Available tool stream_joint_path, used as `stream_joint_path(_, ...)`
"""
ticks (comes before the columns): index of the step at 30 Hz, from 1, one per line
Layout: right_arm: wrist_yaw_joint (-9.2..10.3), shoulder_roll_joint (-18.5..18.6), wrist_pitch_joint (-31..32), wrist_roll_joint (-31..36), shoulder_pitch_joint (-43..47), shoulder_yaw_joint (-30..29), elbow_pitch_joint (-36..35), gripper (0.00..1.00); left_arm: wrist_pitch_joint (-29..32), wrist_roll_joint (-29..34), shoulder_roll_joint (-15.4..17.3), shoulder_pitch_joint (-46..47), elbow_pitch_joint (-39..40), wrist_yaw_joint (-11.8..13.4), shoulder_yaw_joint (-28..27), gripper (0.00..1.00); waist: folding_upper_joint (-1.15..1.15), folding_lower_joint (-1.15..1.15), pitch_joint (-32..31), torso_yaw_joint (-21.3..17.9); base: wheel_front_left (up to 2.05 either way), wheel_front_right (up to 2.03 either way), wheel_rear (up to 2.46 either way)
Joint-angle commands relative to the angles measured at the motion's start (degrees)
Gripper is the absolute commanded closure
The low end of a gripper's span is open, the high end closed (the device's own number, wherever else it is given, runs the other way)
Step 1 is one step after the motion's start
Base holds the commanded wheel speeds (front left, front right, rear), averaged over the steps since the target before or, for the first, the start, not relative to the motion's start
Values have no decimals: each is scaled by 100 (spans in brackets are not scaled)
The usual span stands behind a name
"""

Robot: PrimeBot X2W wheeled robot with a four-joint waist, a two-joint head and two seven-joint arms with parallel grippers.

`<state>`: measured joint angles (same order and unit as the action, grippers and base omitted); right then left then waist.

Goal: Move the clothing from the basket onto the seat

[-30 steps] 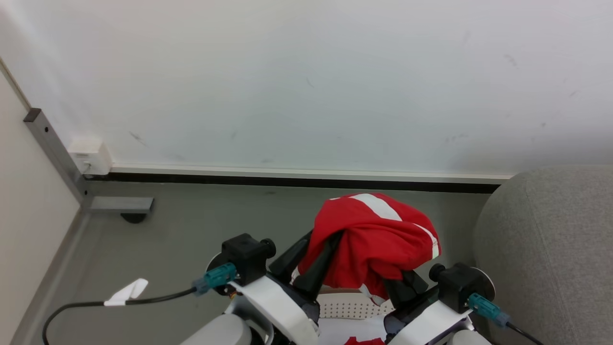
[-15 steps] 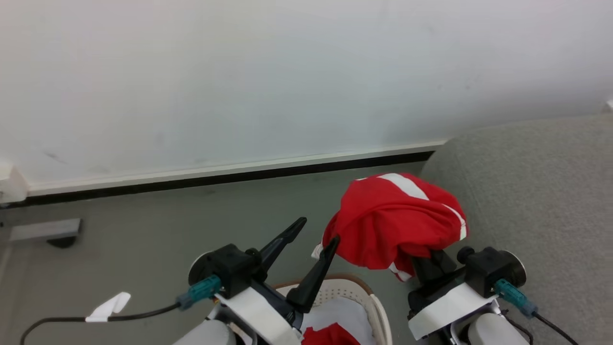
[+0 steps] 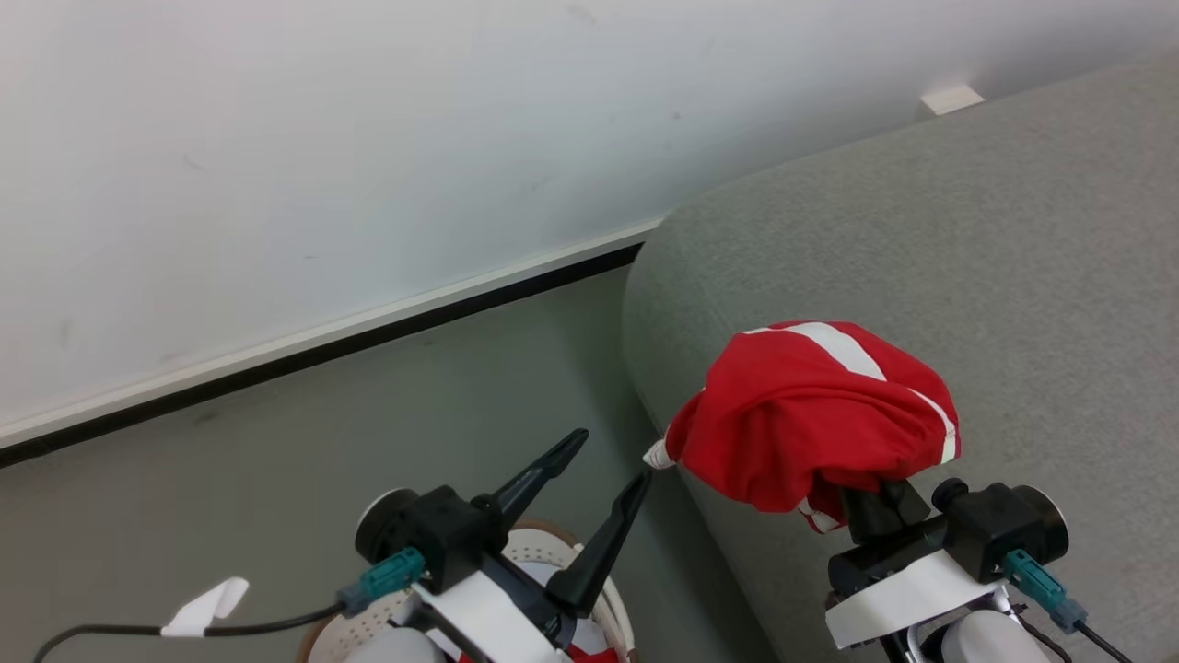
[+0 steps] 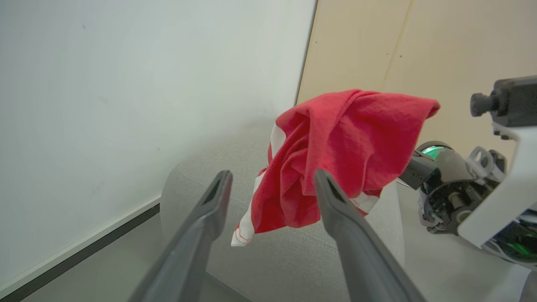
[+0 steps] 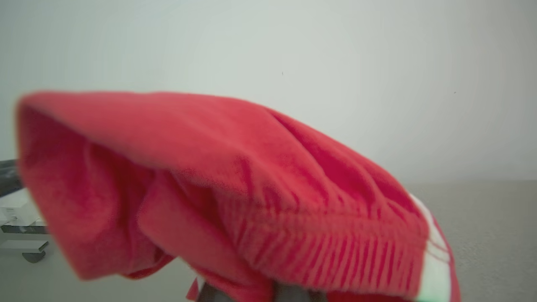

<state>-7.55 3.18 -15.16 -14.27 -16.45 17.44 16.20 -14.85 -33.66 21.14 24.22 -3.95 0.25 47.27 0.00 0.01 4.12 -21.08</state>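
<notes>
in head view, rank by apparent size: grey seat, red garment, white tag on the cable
Largest: light grey woven-fabric seat
Then: bright red fabric garment with white stripes
Smallest: white tag on black cable

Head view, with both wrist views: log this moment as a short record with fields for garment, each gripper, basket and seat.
garment: red garment, bunched, held up over the seat edge
right gripper: shut on the red garment, which drapes over it
left gripper: open, empty, near the basket
basket: bottom edge of head view; red fabric inside
</notes>
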Motion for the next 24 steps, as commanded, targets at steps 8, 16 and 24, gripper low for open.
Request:
stream_joint_path(8, 12, 30, 0, 61, 156, -152, -204, 100, -30, 201, 5, -114, -80, -86, 24, 0, 0, -1, 165, -726, 0, 0, 0)
stream_joint_path(16, 12, 51, 0, 97, 119, -263, -284, 100, -29, 312, 51, -96, -36, -171, 13, 0, 0, -1, 362, -741, 0, 0, 0)
stream_joint_path(24, 13, 538, 37, 58, -818, -769, 47, 100, 48, 384, 288, 132, 207, -262, -6, 0, 0, -1, 1079, -370, 0, 0, 0)
